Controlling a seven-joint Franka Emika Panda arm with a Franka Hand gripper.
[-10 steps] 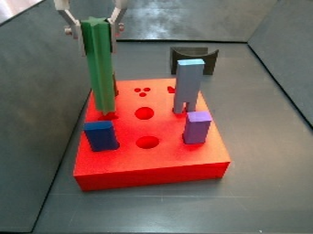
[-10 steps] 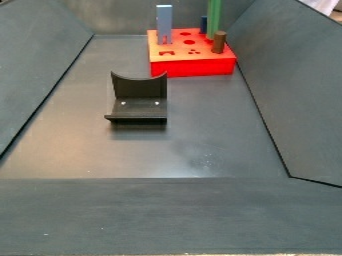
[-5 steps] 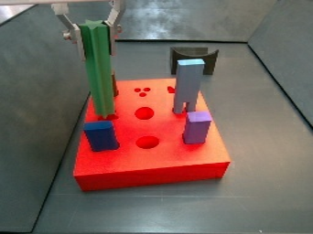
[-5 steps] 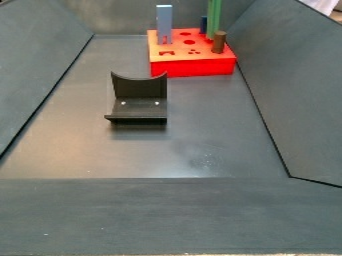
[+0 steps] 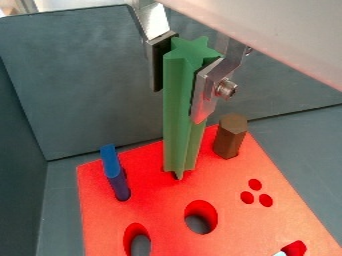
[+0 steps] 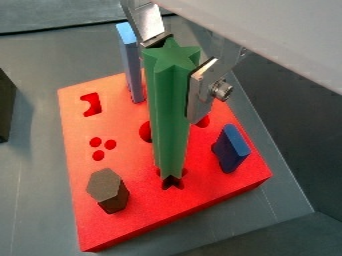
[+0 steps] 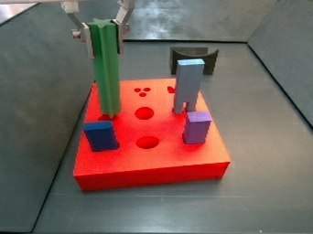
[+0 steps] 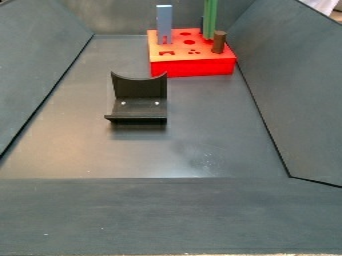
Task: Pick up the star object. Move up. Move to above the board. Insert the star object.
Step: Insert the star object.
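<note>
The star object (image 7: 108, 69), a tall green ridged prism, is upright over the board's (image 7: 159, 160) left part, near the middle row. Its lower end is just above the star-shaped hole, as a wrist view shows at the star object (image 6: 167, 120) foot. My gripper (image 7: 98, 27) is shut on its top end, one finger on each side. In both wrist views the dark pad and the silver plate press against the star's (image 5: 181, 120) upper sides, around the gripper (image 5: 185, 70) (image 6: 171, 65). In a side view the star object (image 8: 211, 18) rises above the far board (image 8: 194, 65).
A light-blue block (image 7: 188, 84), a purple block (image 7: 196, 128), a blue block (image 7: 99, 136) and a brown hexagonal peg (image 5: 231, 135) stand in the board. Round holes are open in its middle. The fixture (image 8: 136, 98) stands on the grey floor, and sloped grey walls enclose the bin.
The star object stood straight a second ago and still does, its top shifted right with the gripper. Its foot has stayed at the hole.
</note>
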